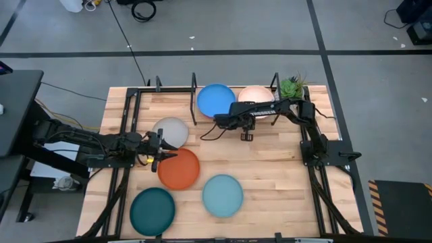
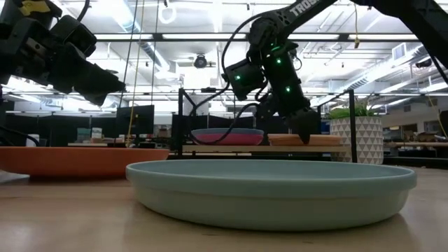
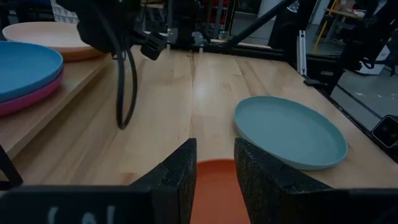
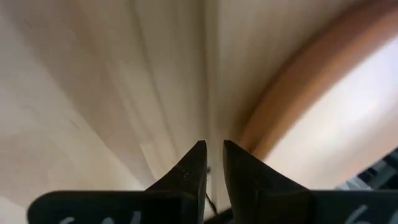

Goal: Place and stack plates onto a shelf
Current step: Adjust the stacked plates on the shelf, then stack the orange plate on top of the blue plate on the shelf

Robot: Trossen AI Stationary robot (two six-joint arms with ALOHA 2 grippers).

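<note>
Light butcher-block table [image 1: 270, 162] with black frame rails, set on a grey floor crossed by dark tape lines; low view shows an open room behind with ceiling strip lights and monitors. Shelf [image 1: 202, 101] runs along the far edge with thin black posts, a small potted plant [image 1: 293, 86] at its right end. On the shelf: blue plate [image 1: 214, 98] stacked on a magenta plate [image 3: 28, 99], peach plate [image 1: 256, 94] beside it. On the table: grey-white plate [image 1: 172, 131], orange plate [image 1: 179, 169], dark teal plate [image 1: 152, 210], light teal plate [image 1: 223, 195]. Left end effector [image 1: 160, 152] sits at the far-left edge of the orange plate, fingers [image 3: 177, 177] slightly parted over its rim, grasping nothing visible. Right end effector [image 4: 211, 163] is in front of the shelf by the peach plate, pointing down at the wood, fingers nearly clenched with a narrow gap, empty.
</note>
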